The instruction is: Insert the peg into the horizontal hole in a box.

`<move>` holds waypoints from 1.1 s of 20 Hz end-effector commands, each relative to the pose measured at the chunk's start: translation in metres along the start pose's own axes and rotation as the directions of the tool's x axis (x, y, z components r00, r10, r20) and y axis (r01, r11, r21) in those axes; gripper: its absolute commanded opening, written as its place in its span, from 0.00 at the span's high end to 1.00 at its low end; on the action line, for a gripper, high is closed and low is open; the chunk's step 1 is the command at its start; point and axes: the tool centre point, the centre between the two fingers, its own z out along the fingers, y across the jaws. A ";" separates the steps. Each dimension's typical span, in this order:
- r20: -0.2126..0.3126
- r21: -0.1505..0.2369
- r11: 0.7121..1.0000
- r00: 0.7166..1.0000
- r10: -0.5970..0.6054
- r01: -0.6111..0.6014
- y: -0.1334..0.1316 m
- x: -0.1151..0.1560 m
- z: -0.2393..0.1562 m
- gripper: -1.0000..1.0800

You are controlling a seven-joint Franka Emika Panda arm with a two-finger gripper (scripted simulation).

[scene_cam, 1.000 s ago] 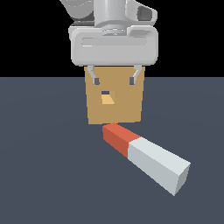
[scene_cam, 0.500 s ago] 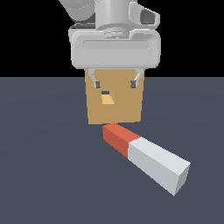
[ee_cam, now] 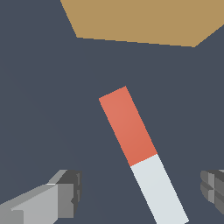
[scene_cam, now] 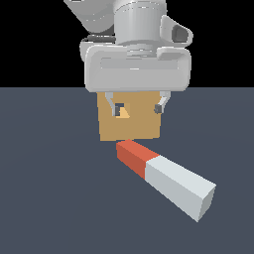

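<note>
While tool point(scene_cam: 138, 107) hangs wide open, empty, peg point(scene_cam: 166, 179) lies outside box point(scene_cam: 130, 124); hole point(scene_cam: 122, 112) seemingly empty.

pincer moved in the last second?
Yes. In the exterior view the pincer has dropped slightly against the box: its fingers reach a little lower on the box face than before. It hangs open; the peg lies untouched.

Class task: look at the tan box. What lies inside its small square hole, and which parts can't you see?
The hole in the box shows lighter orange and a dark patch at its top; one of the fingers covers part of it. The peg lies outside.
</note>
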 end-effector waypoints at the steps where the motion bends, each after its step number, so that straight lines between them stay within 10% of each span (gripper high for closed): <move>1: -0.001 0.001 0.999 0.999 -0.052 0.052 0.003 -0.010 0.010 0.04; 22: -0.003 0.006 0.914 0.914 -0.406 0.406 0.046 -0.070 0.074 0.04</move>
